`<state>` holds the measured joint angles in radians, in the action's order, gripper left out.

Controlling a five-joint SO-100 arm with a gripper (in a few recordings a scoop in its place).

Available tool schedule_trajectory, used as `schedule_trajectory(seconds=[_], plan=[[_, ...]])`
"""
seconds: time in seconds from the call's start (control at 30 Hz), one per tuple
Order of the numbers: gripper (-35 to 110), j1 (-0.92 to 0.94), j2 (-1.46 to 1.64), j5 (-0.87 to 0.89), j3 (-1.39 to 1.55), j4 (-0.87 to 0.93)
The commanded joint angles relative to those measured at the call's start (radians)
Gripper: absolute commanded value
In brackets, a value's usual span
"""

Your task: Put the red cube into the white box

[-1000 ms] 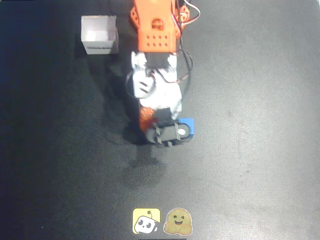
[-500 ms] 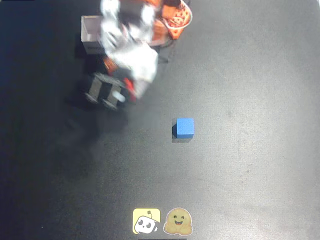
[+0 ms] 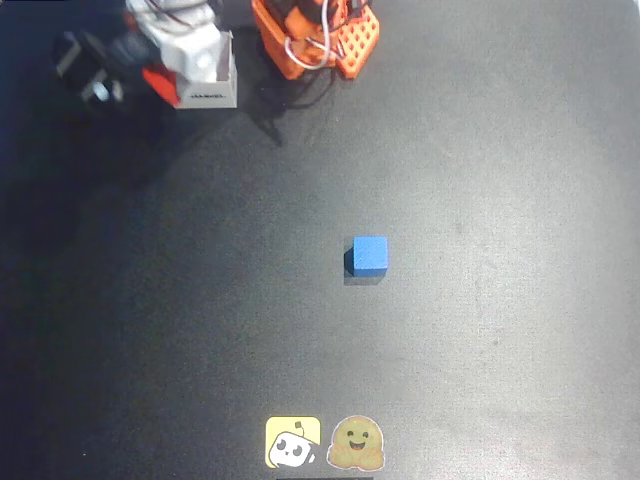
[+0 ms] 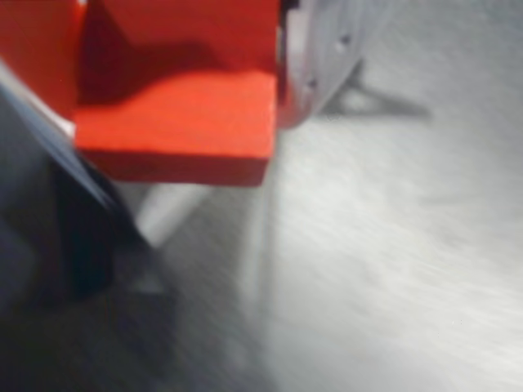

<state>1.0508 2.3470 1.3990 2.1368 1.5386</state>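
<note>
Carrying step: pincer [image 4: 188, 98] clamped on the red cube [image 4: 184, 122], hanging over the white box [image 3: 205, 88] at the counter's [image 3: 480, 330] far-left corner; next, needs centring above the opening, then release.

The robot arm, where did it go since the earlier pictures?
It swung from beside the blue cube up-left to the white box in the overhead view, carrying the red cube in its gripper. The blue cube, the box and the two stickers stayed put.
</note>
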Motion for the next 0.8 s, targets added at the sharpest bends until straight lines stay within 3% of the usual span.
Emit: schedule_trajectory(seconds=[0.0,0.33,0.77], plan=[[0,0.057,0.029,-0.012,-0.038,0.028],[0,0.255,0.017,-0.161,-0.023,0.04],[0,0.23,0.015,-0.147,-0.018,0.087]])
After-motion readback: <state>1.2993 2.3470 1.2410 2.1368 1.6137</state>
